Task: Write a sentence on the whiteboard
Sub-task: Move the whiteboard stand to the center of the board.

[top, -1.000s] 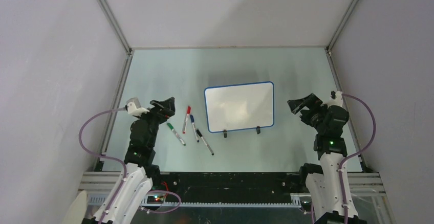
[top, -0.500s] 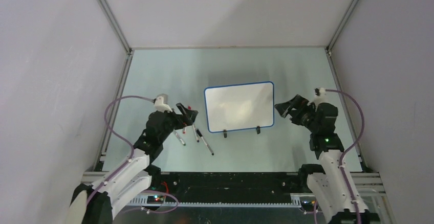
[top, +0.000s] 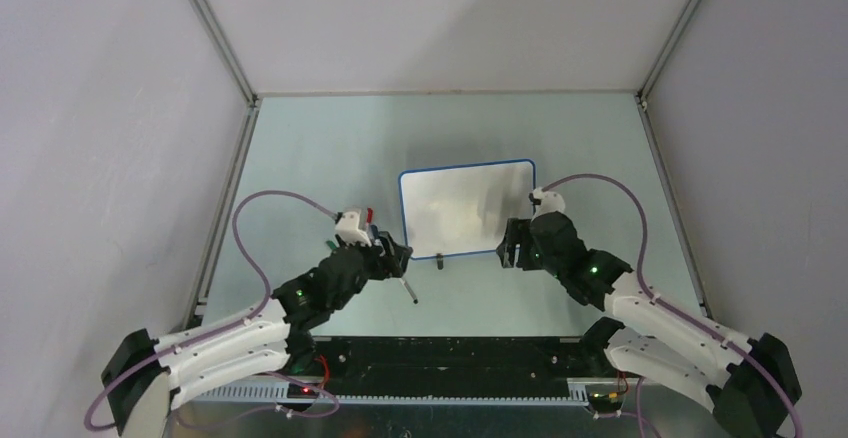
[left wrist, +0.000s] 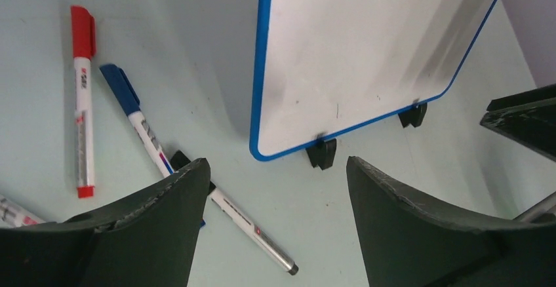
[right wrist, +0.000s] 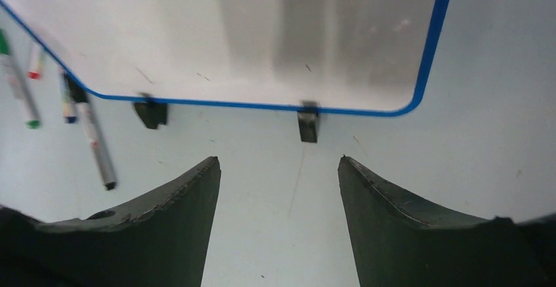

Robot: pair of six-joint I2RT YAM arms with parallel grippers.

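Observation:
The whiteboard (top: 467, 208) stands on the table, blue-rimmed, on two black feet. Its face is blank; no sentence shows on it in any view. It also shows in the left wrist view (left wrist: 354, 51) and the right wrist view (right wrist: 249, 31). My left gripper (top: 395, 253) is open and empty, just left of the board's near left corner, above a black-capped marker (left wrist: 242, 225). My left gripper's jaws (left wrist: 275, 166) stand wide apart. My right gripper (top: 510, 248) is open and empty in front of the board's right foot (right wrist: 307, 124); the right wrist view shows this gripper (right wrist: 278, 162) over bare table.
Beside the black marker, to the board's left, lie a blue marker (left wrist: 131, 113), a red marker (left wrist: 82, 103) and a green one (right wrist: 16, 84). Grey enclosure walls with metal rails (top: 225, 203) bound the table at left, right and back.
Both arms have swung inward and drawn back. The left gripper moved right over the markers to the board's left corner. The right gripper moved left to the board's near right edge.

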